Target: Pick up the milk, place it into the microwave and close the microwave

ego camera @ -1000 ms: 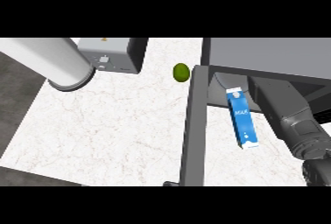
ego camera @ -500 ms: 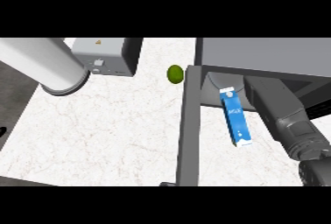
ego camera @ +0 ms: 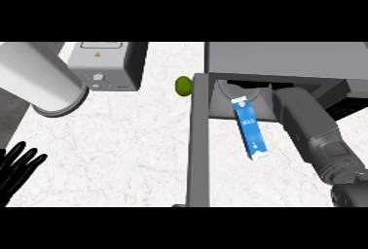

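Note:
The milk (ego camera: 250,129) is a long blue and white carton. Its gabled top points into the mouth of the grey microwave (ego camera: 287,61) and its base sticks out towards me. The microwave door (ego camera: 199,146) stands open, seen edge-on as a grey bar left of the carton. My right forearm (ego camera: 316,136) runs alongside the carton on its right and reaches into the opening. The right hand is hidden under the microwave's top, so I cannot see whether it touches the carton. At the lower left edge my left hand (ego camera: 16,168) rests open, fingers up.
A green lime (ego camera: 184,86) lies on the white marble counter (ego camera: 122,146), just left of the door's hinge end. A grey toaster (ego camera: 108,65) stands at the back left. A thick pale grey cylinder (ego camera: 36,75) stands on the counter's upper left.
My left hand has come into view at the lower left edge. The whole view has slid a little to the left. The carton holds its place against the microwave, but the right forearm has moved right, away from the carton.

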